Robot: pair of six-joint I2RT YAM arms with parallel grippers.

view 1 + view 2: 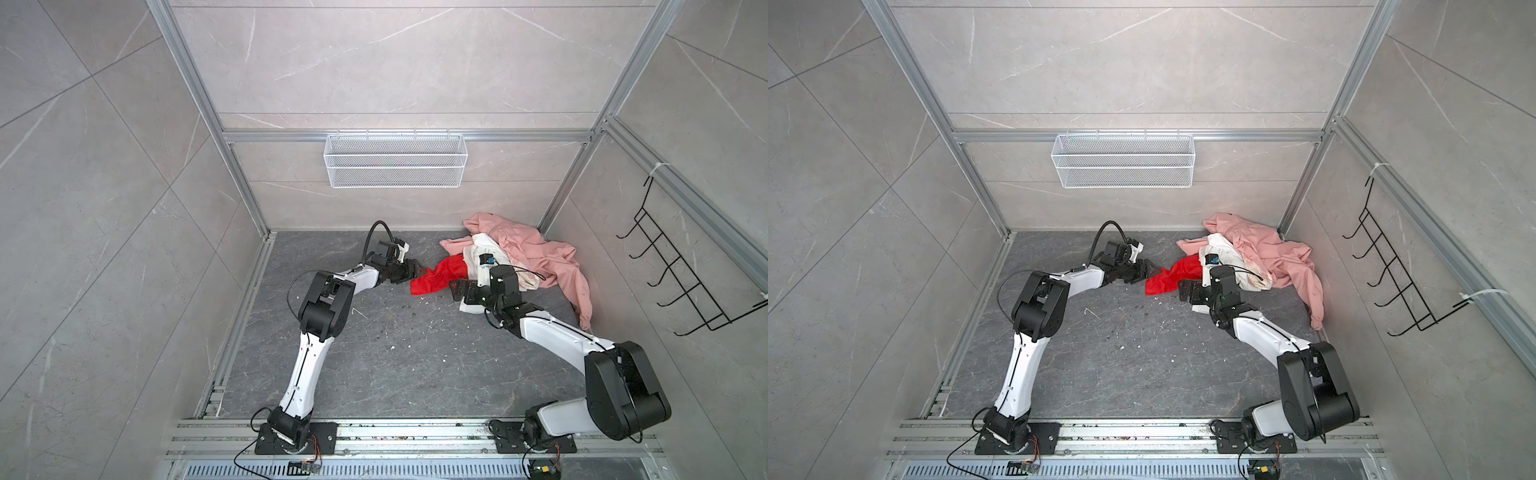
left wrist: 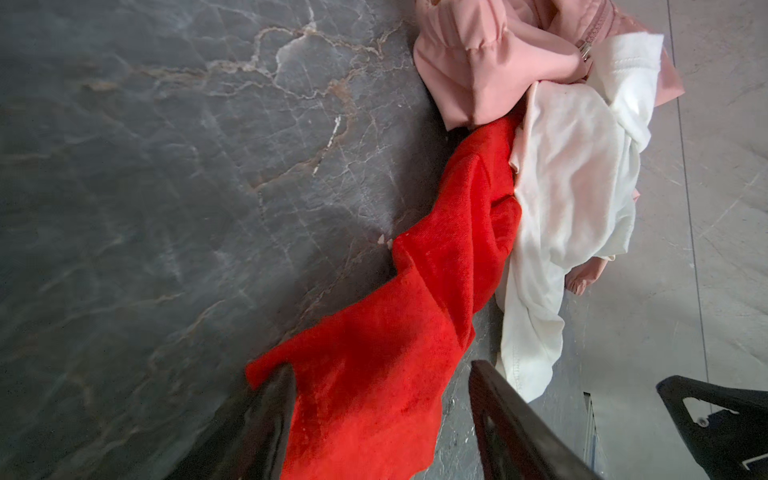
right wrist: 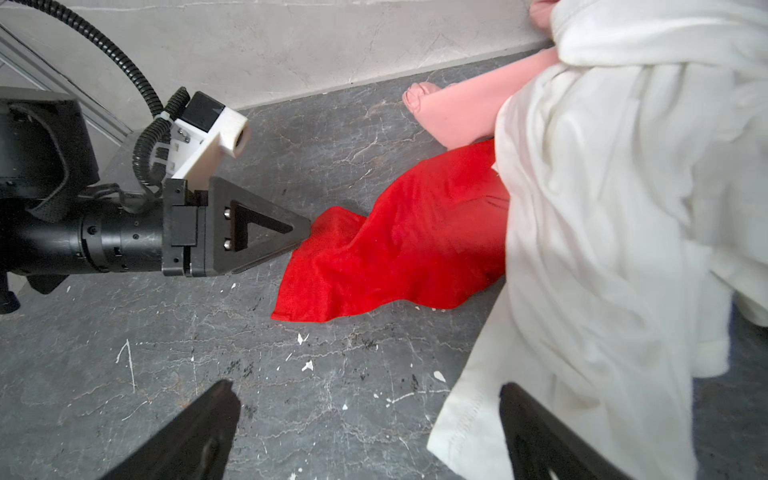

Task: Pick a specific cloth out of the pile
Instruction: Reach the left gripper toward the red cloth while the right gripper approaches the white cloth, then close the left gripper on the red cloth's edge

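The cloth (image 1: 434, 279) (image 1: 1169, 279) is bright red and lies on the dark floor, stretching out from under the pile toward the left arm. The pile holds a pale pink garment (image 1: 536, 249) and a white garment (image 1: 482, 245) at the back right corner. My left gripper (image 1: 419, 269) (image 2: 382, 370) is open at the red cloth's (image 2: 415, 324) free end. The fabric lies between its fingers and touches one, with a gap beside the other. My right gripper (image 1: 453, 289) (image 3: 370, 390) is open low over the floor, with one finger over a corner of the white garment (image 3: 602, 249).
A white wire basket (image 1: 395, 160) hangs on the back wall. A black hook rack (image 1: 681, 270) hangs on the right wall. Tiled walls and aluminium rails close in the floor, which has small white flecks (image 3: 307, 365) on it.
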